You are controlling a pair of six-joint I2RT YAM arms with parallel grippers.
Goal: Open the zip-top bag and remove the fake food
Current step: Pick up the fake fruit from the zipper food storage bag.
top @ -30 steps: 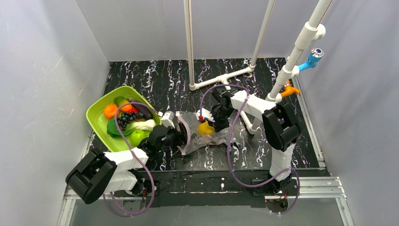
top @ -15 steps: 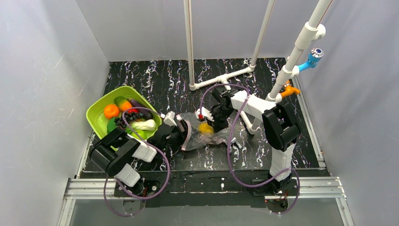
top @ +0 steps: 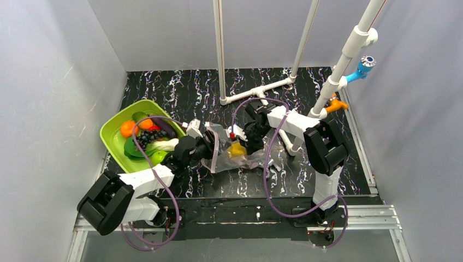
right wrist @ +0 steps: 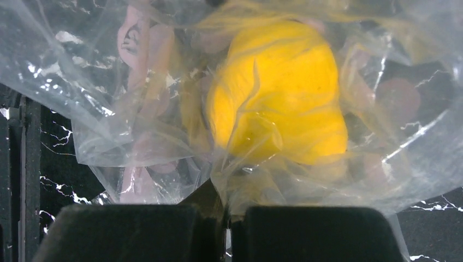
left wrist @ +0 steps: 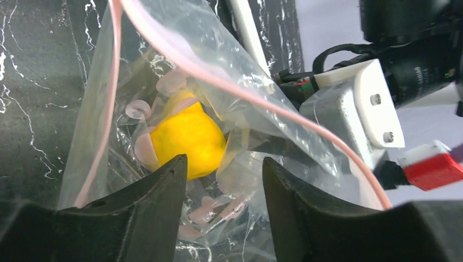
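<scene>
Pinching a fold of clear plastic, my right gripper (top: 249,143) is clamping the zip-top bag (top: 237,157) on its right side. In the right wrist view the two black jaws are pressing together with the film caught between them (right wrist: 228,215). The bag is lying crumpled on the black marbled table (top: 180,93), roughly in the middle, between my two arms.

I am holding my left gripper (top: 213,149) at the bag's left end, where the mouth is gaping toward me. Its jaws are standing apart, closed on nothing, and the left wrist camera is looking straight between them (left wrist: 224,169) into the pouch. The pink zip strip (left wrist: 112,82) is curving up and over the opening, one side running down the left and the other sweeping off to the right. My fingers (left wrist: 136,218) are raised at the mouth.

The yellow bell pepper is resting inside the bag, just beyond my left fingertips; I cannot tell whether the left finger is touching it or only sitting in front of it. From the right wrist the bell pepper is filling the view behind wrinkled film, just above the pinch.

The rest of the fake food is sitting in the lime-green tray (top: 112,136) to my left: an orange (top: 128,129), the bok choy (top: 164,146) and a green round fruit (top: 159,157) among it.
</scene>
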